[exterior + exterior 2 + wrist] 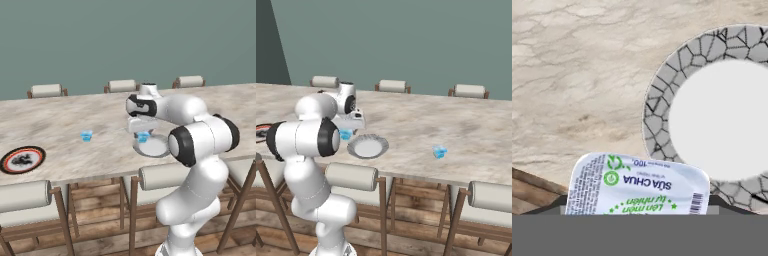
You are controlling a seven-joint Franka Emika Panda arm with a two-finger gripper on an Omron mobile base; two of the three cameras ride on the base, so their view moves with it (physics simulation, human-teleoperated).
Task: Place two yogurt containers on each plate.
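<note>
Cup (143,136), light blue, is sitting at the frame's centre under the fingers (142,131), at the grey plate's (155,148) upper-left rim; another cup (86,135) is standing left, the patterned plate (22,159) far left on the desk (65,120).

From the right, a third cup (439,151) is waiting right of centre.

At the hand view's bottom, the foil lid (637,184) is showing between the fingers; whether they are gripping, I cannot tell. It is likely light, thin-walled, crushable: take its sides gently.
</note>
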